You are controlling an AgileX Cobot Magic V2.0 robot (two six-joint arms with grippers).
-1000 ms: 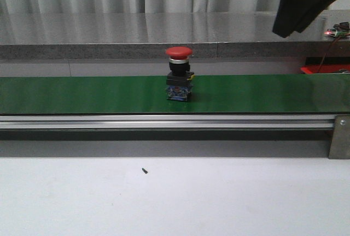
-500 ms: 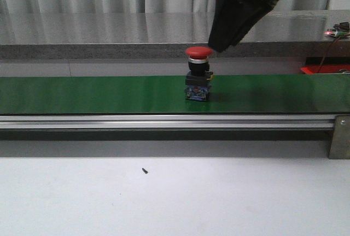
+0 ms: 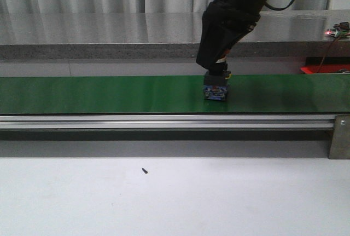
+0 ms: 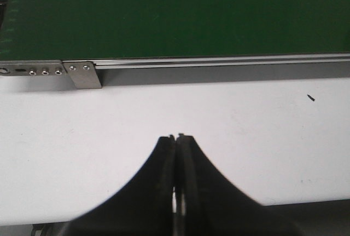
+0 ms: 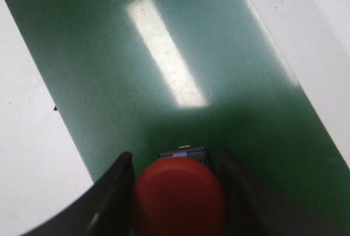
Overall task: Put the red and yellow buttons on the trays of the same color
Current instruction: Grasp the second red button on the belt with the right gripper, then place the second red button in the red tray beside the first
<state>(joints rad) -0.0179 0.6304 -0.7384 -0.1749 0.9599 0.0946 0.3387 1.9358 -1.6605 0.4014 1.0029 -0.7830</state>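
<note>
The red button point(image 5: 179, 197) stands upright on the green conveyor belt point(image 3: 82, 93). In the front view only its black and blue base point(image 3: 216, 91) shows below the arm. My right gripper point(image 5: 175, 156) has come down over it, a finger pressed against each side of the red cap. My left gripper point(image 4: 176, 137) hangs shut and empty over the white table, on the near side of the belt. No yellow button or yellow tray is in view. A low red shape point(image 3: 322, 69) shows at the far right; I cannot tell whether it is a tray.
An aluminium rail point(image 3: 164, 121) runs along the belt's near edge, with a metal bracket point(image 3: 340, 136) at its right end. A grey stone ledge point(image 3: 109, 50) runs behind the belt. Loose wires and a circuit board point(image 3: 336, 30) lie at the back right.
The red button rode to the right along the belt. My right arm swung in from the upper right and dropped over it, its fingers now closed round the cap.
</note>
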